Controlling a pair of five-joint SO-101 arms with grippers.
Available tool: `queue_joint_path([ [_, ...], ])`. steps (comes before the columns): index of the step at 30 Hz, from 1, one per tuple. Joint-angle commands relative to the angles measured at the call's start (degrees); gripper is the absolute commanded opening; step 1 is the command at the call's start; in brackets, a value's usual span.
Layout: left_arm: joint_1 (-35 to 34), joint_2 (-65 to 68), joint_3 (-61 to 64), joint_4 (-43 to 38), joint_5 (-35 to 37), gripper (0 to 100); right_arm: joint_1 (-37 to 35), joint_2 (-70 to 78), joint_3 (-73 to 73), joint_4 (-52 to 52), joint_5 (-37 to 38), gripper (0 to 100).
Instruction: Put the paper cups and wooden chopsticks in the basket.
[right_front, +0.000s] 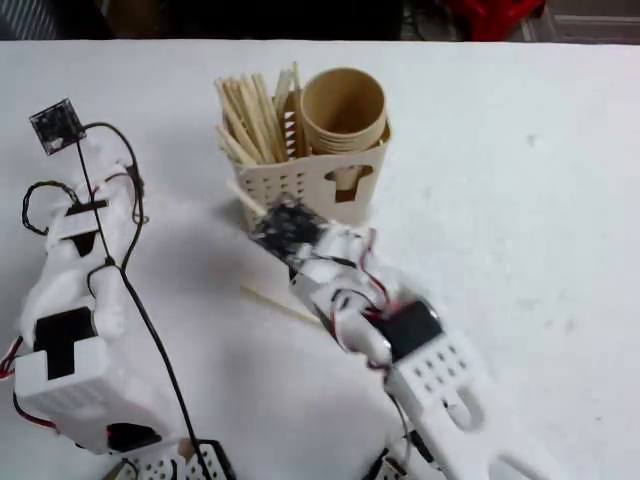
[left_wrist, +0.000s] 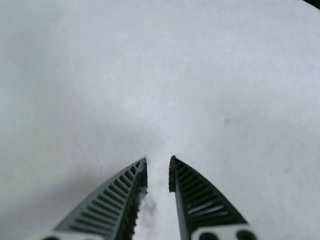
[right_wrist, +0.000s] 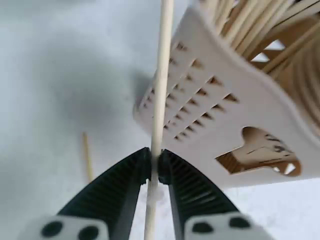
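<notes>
right gripper (right_wrist: 155, 152) jaws pinching a chopstick (right_wrist: 162, 75), beside basket (right_wrist: 225, 100); left gripper (left_wrist: 158, 161) slightly spread

My right gripper (right_front: 258, 212) is at the front of the basket (right_front: 300, 185) with a chopstick (right_front: 243, 196); a loose chopstick (right_front: 280, 303) lies farther out.

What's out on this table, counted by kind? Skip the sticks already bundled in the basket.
Robot arms: 2 (left arm, right arm)
Basket: 1
Stack of paper cups: 1
Chopsticks outside it: 2 (held chopstick in the right gripper, loose chopstick on the table)
Total: 6
</notes>
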Motion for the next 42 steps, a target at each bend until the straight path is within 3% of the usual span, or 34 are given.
queue_joint_path([
  [1, 0.3, -0.6, -2.3, -0.2, -0.5, 9, 0.3, -7.6, -5.9, -5.3, -6.1, 1.7],
  [5, 0.2, -0.6, -2.3, -0.1, -0.5, 9, 0.4, -6.4, -14.2, -15.1, -12.2, 1.7],
  [11, 0.2, -0.6, -2.3, 0.2, -0.5, 9, 0.4, 6.1, -27.2, -25.5, -11.0, 1.7],
  [19, 0.2, -0.6, -2.3, 0.1, -0.5, 9, 0.7, 30.4, -52.8, -25.4, -11.3, 1.7],
  [24, 0.2, -0.6, -2.3, -0.1, -0.5, 9, 0.7, 40.5, -62.1, -19.6, -11.4, 2.1],
  [32, 0.2, -0.6, -2.3, -0.2, -0.5, 9, 0.8, 42.9, -64.1, -18.6, -11.4, 2.6],
  [37, 0.2, -0.6, -2.3, 0.1, -0.5, 9, 0.7, 43.0, -63.8, -17.9, -11.3, 11.5],
  [42, 0.2, -0.6, -2.3, 0.1, -0.5, 9, 0.7, 42.9, -63.8, -15.6, -11.3, 10.0],
])
